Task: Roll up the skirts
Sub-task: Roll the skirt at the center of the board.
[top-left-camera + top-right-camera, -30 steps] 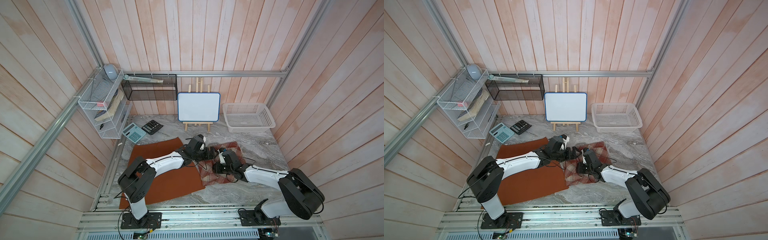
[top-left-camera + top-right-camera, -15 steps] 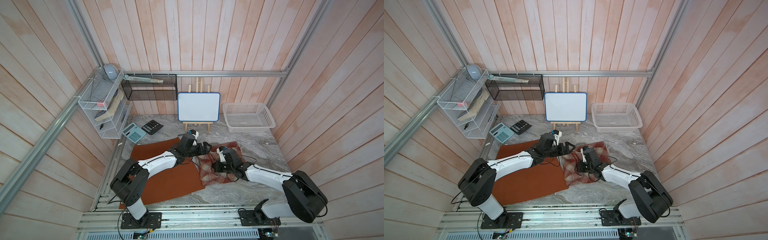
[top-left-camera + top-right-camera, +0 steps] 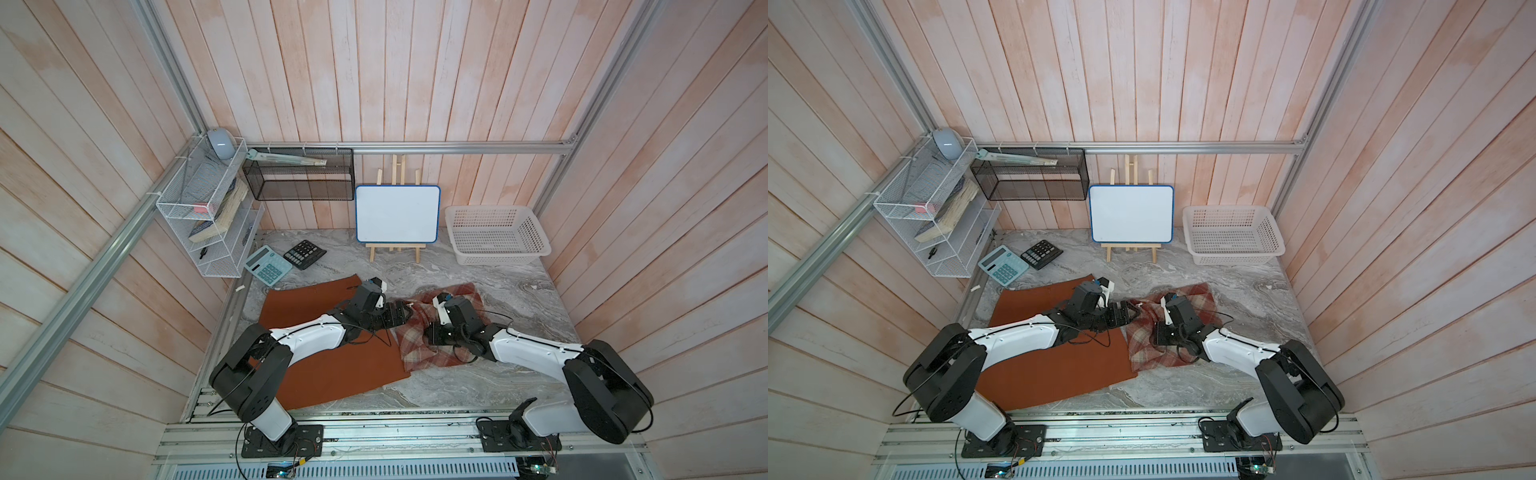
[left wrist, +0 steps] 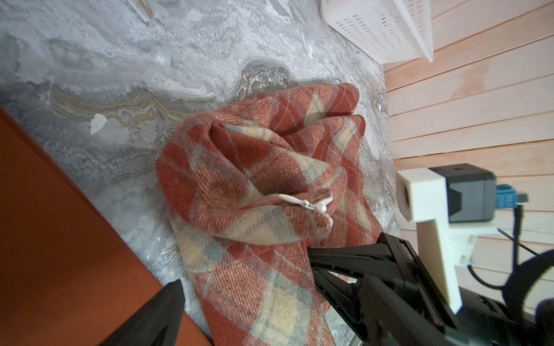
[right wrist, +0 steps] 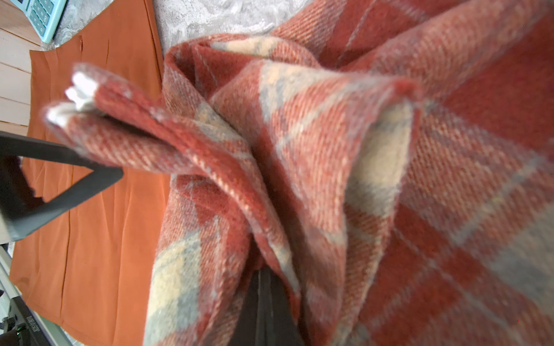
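Right wrist view has the right gripper (image 5: 263,278) pinched tight on a gathered fold of the plaid skirt (image 5: 389,179), a woolly twill in red, cream and grey-tan squares, pulled up into soft ridges. Left wrist view shows the left gripper (image 4: 244,269) with its black fingers spread wide and the plaid's bunched end lying between them, a small white zip pull (image 4: 302,203) at its hem. In both top views the grippers sit close together near the table's middle, with the plaid heaped just toward 3 o'clock. The rust-orange skirt (image 3: 332,370), a smooth, flat trapezoid, fills the 8 o'clock side, just beside the plaid and reaching near the front rim. Bare marble table (image 3: 478,386) lies open toward 3 and 5 o'clock. A white lattice basket (image 3: 494,237) stands at 1 o'clock, a whiteboard (image 3: 397,214) at 12, and a teal calculator (image 3: 268,266) and black calculator (image 3: 304,254) at 10.
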Action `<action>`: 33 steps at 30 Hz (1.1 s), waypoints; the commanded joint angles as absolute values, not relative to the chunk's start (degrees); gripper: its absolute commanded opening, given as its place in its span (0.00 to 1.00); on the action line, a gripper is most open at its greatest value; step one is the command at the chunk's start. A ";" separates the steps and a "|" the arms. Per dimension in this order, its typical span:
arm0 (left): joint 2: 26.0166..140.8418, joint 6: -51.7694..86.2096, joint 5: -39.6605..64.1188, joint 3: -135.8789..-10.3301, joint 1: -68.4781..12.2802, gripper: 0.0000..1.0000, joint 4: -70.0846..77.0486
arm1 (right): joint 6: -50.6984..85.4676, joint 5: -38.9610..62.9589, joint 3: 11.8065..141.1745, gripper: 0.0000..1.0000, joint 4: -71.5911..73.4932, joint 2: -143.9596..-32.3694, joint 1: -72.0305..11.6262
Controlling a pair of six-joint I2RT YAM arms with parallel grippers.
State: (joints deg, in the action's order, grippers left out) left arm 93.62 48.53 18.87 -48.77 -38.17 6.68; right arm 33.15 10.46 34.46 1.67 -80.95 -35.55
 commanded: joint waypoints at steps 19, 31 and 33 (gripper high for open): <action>107.60 58.12 21.53 -50.13 -36.82 0.86 42.04 | 33.13 10.85 32.58 0.00 0.44 -80.53 -35.71; 110.05 57.12 17.43 -52.76 -36.83 0.86 34.85 | 31.78 6.64 33.97 0.00 -4.77 -78.85 -35.69; 110.21 57.34 17.63 -52.91 -36.91 0.86 35.07 | 31.43 7.07 35.18 0.00 -6.43 -76.90 -35.81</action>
